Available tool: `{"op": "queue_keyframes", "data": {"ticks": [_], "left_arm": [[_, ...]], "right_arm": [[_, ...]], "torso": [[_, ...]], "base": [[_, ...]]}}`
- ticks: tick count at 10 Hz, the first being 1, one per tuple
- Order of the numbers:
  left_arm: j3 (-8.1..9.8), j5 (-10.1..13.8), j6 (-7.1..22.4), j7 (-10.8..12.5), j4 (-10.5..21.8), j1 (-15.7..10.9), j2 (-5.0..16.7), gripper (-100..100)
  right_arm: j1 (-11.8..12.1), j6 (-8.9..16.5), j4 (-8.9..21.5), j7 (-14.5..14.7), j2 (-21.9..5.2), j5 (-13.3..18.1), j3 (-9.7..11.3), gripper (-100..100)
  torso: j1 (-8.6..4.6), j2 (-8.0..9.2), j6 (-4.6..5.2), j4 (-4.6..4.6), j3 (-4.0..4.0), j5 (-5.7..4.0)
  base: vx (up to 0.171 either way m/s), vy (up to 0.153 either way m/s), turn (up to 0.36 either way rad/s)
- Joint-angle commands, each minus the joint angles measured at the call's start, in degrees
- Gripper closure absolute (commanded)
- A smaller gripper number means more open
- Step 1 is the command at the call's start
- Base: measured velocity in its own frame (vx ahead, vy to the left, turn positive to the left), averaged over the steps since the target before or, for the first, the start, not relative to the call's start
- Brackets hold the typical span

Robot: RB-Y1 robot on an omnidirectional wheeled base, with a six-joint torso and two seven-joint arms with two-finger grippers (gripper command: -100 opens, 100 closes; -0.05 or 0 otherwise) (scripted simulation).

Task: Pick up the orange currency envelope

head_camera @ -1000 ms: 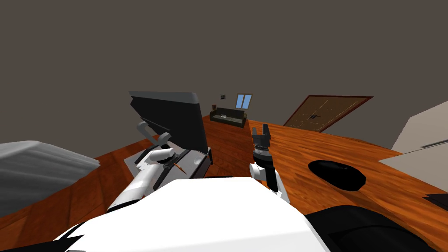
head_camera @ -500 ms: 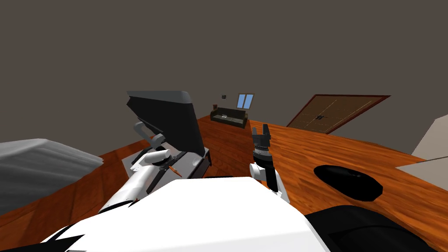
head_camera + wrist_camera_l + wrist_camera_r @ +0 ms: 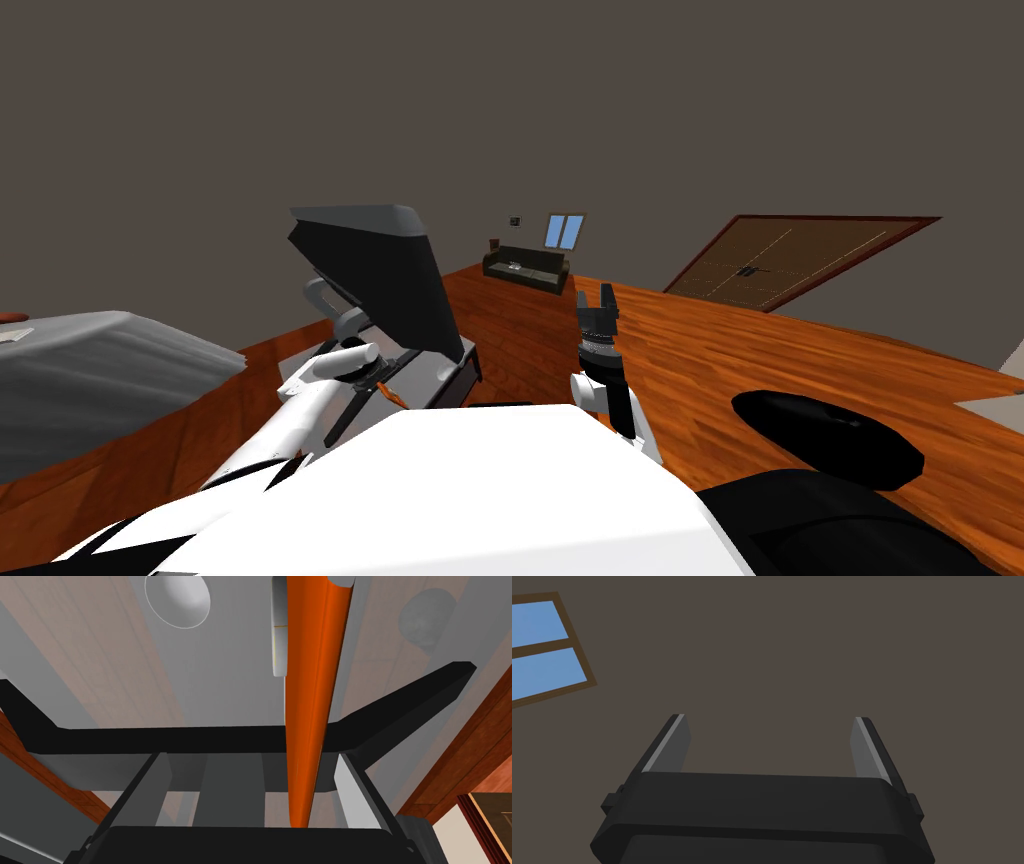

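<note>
My view has swung. The brown door (image 3: 800,260) and the black rounded object (image 3: 830,440) have slid further out, away from the right gripper (image 3: 596,298). The monitor (image 3: 385,280) has edged away from it on the other side. More of the grey bed (image 3: 100,380) now shows beyond the left gripper (image 3: 378,378). The left forearm has swung outward and lower. The orange envelope (image 3: 388,394) has gone with that gripper, further from the right one.
</note>
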Motion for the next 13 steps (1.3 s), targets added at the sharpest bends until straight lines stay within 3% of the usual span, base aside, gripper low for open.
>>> {"op": "queue_keyframes", "data": {"ticks": [1, 2, 3, 5, 6, 7, 8, 9, 10, 11, 13], "left_arm": [[0.59, 1.6, -1.9, -2.9, 2.9, 0.0, 1.1, -100], [0.59, 1.6, -1.9, -3.9, 4.5, 0.0, 1.1, -100], [1.62, 4.3, -4.6, -5.9, 6.3, -0.2, 3.4, -100], [1.62, 4.5, -4.6, -8.5, 9.4, -0.2, 3.4, -100], [2.66, 7.2, -7.3, -10.6, 11.9, -0.5, 5.7, -100], [2.66, 7.4, -7.3, -12.5, 14.2, -0.5, 5.7, -100], [2.66, 7.4, -7.3, -13.1, 14.2, -0.5, 5.7, -100], [3.69, 10.2, -10.1, -15.5, 17.0, -0.7, 8.0, -100], [3.69, 10.2, -10.1, -17.2, 18.6, -0.7, 8.0, -100], [4.72, 12.9, -12.6, -19.0, 20.7, -1.0, 10.3, -100], [4.72, 13.1, -12.8, -22.3, 24.0, -1.0, 10.3, -100]], "right_arm": [[0.0, 0.0, 0.0, 0.0, 0.0, 0.0, 0.0, 0], [0.0, 0.0, 0.0, 0.0, 0.0, 0.0, 0.0, 0], [0.0, 0.0, 0.0, 0.0, 0.0, 0.0, 0.0, 0], [0.0, 0.0, 0.0, 0.0, 0.0, 0.0, 0.0, 0], [0.0, 0.0, 0.0, 0.0, 0.0, 0.0, 0.0, 0], [0.0, 0.0, 0.0, 0.0, 0.0, 0.0, 0.0, 0], [0.0, 0.0, 0.0, 0.0, 0.0, 0.0, 0.0, 0], [0.0, 0.0, 0.0, 0.0, 0.0, 0.0, 0.0, 0], [0.0, 0.0, 0.0, 0.0, 0.0, 0.0, 0.0, 0], [0.0, 0.0, 0.0, 0.0, 0.0, 0.0, 0.0, 0], [0.0, 0.0, 0.0, 0.0, 0.0, 0.0, 0.0, 0]], "torso": [[0.0, 0.0, 0.0, 0.0, 0.0, 0.0], [-0.08, -0.07, 0.02, -0.03, -0.05, -0.01], [0.0, 0.0, 0.04, -0.03, -0.02, 0.02], [-0.1, -0.17, 0.05, -0.07, -0.12, 0.03], [0.07, -0.04, 0.06, -0.08, -0.07, 0.14], [0.08, -0.08, 0.01, -0.1, -0.09, 0.18], [0.0, -0.15, 0.04, -0.12, -0.14, 0.18], [0.1, -0.09, 0.08, -0.14, -0.12, 0.28], [0.02, -0.17, 0.05, -0.15, -0.16, 0.27], [0.02, -0.19, 0.08, -0.16, -0.18, 0.27], [-0.09, -0.27, 0.09, -0.18, -0.23, 0.24]], "base": [[0.082, -0.097, 0.091], [0.044, -0.059, -0.005], [0.09, -0.108, 0.125], [0.062, -0.081, 0.029], [0.054, -0.08, 0.096], [0.082, -0.113, 0.089], [0.044, -0.068, 0.015], [0.072, -0.101, 0.105], [0.075, -0.105, 0.081], [0.112, -0.144, 0.133], [0.057, -0.098, 0.024]]}}
